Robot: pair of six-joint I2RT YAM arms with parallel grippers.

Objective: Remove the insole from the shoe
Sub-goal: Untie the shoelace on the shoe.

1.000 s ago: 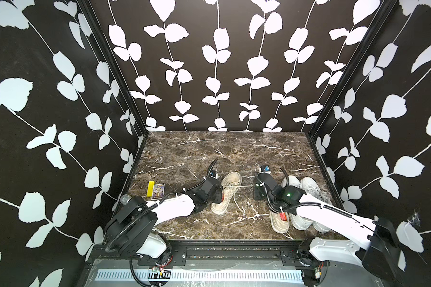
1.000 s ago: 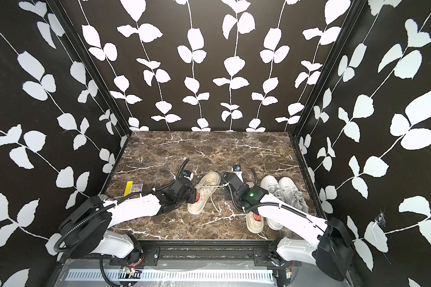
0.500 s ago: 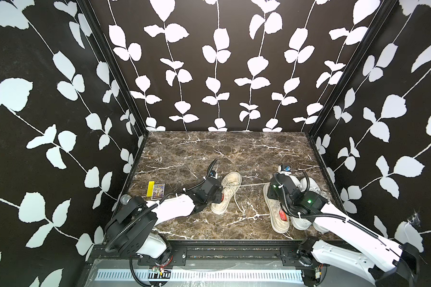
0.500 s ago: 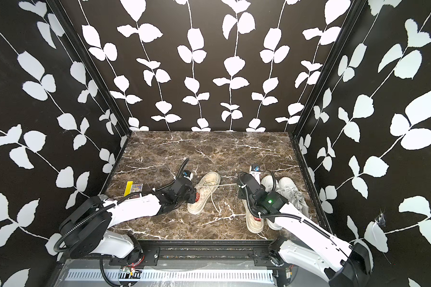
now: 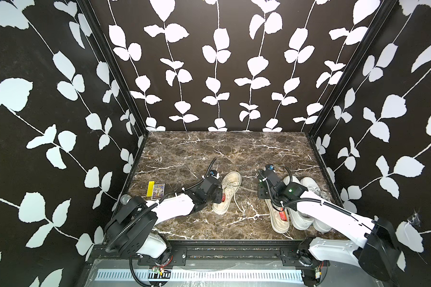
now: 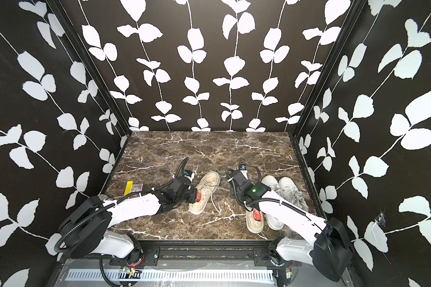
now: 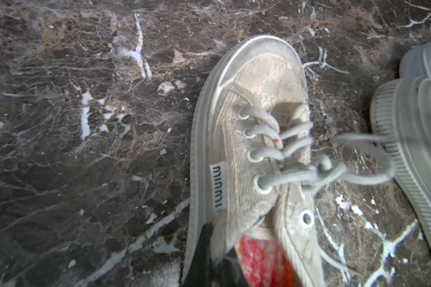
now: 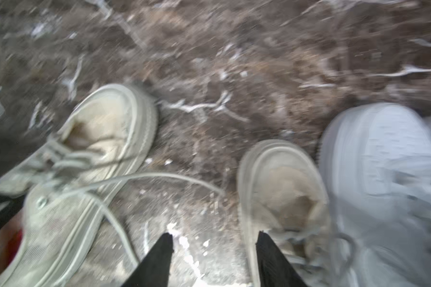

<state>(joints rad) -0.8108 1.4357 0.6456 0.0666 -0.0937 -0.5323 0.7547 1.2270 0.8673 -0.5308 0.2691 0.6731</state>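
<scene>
Left gripper (image 7: 213, 246) was seen pinching the collar wall of the laced beige shoe (image 5: 228, 191), with one finger outside the wall and one inside, beside the heel opening. That shoe was laid on the marble tabletop (image 5: 197, 154). Its long axis ran from the heel, nearest the robot, to the toe, which pointed away and slightly rightward. The red insole (image 7: 261, 263) was found inside it, just beside the pinched wall, with only its heel end exposed. The rest was hidden under tongue and laces, so the same axis was presumed for it. Further right, the right gripper (image 8: 214, 258) was seen with its jaws spread and nothing between them, over bare marble between the pinched shoe and a second beige shoe (image 5: 278, 218). That wrist view was blurred, so contact between one finger and the second shoe could not be settled. White sneakers (image 5: 306, 198) were set at the far right. The insole's exposed end was judged to lie leftward of the free gripper and nearer the robot. The left gripper, though closer, was occupied, so a leftward reach by the right arm and a pull out through the heel opening were judged to be called for.
</scene>
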